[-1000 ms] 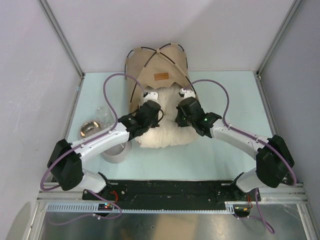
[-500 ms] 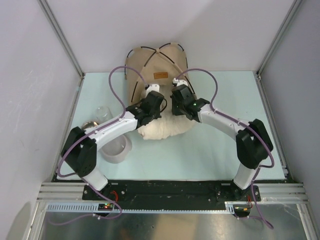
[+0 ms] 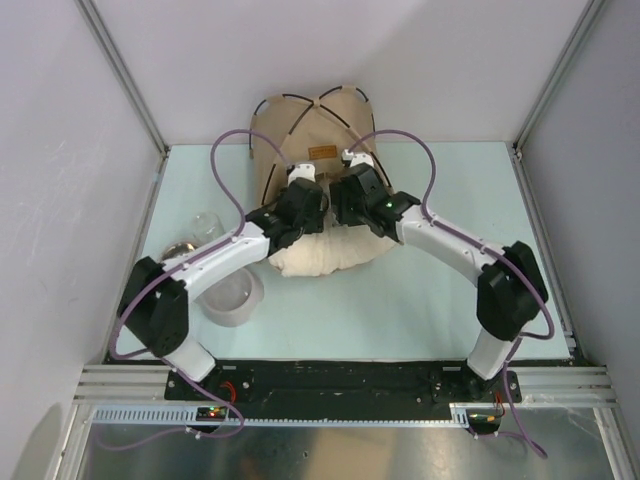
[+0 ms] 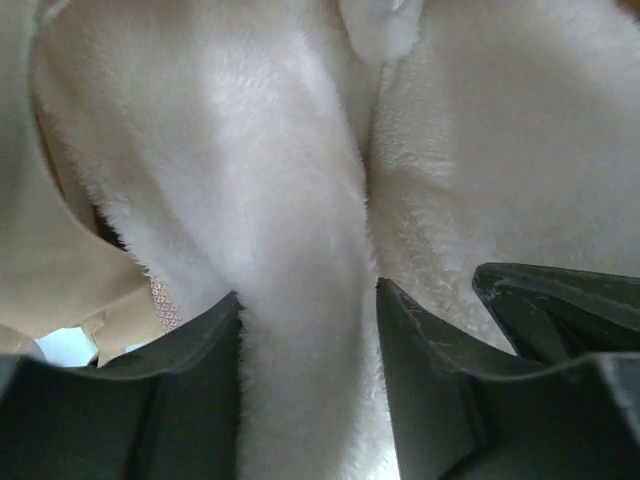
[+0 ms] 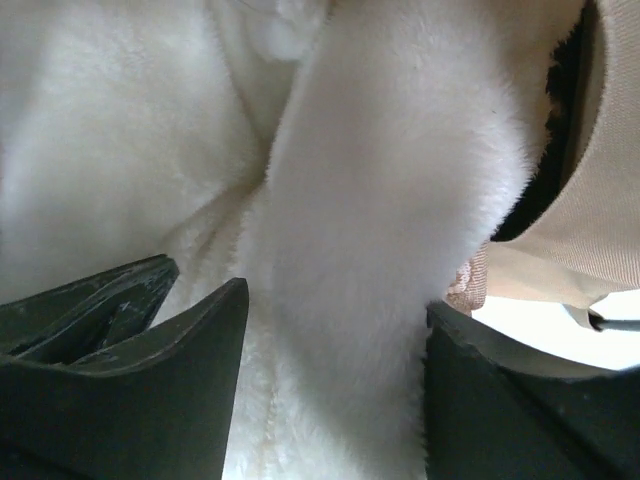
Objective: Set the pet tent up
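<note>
The tan pet tent [image 3: 315, 125] stands upright at the back of the table, with thin black poles and a brown label patch [image 3: 322, 152]. A cream fluffy pillow [image 3: 320, 255] lies at its doorway, its far edge under both grippers. My left gripper [image 3: 303, 180] and right gripper [image 3: 352, 166] sit side by side at the tent's opening. In the left wrist view, my left gripper [image 4: 308, 295] has its jaws apart around a loose pillow fold [image 4: 300, 200], with tan tent fabric [image 4: 50, 250] to the left. My right gripper [image 5: 340, 295] is likewise open around a puffy pillow fold [image 5: 390, 180], tent fabric [image 5: 595, 190] on the right.
A grey double pet bowl [image 3: 232, 297] sits at the left under my left arm, one metal dish [image 3: 180, 254] showing. A clear cup [image 3: 207, 228] stands beside it. Frame posts and walls close in the back corners.
Both arms have reached forward, pushing the pillow toward the tent's doorway. Both grippers, shut on pillow folds before, now have their jaws apart.
</note>
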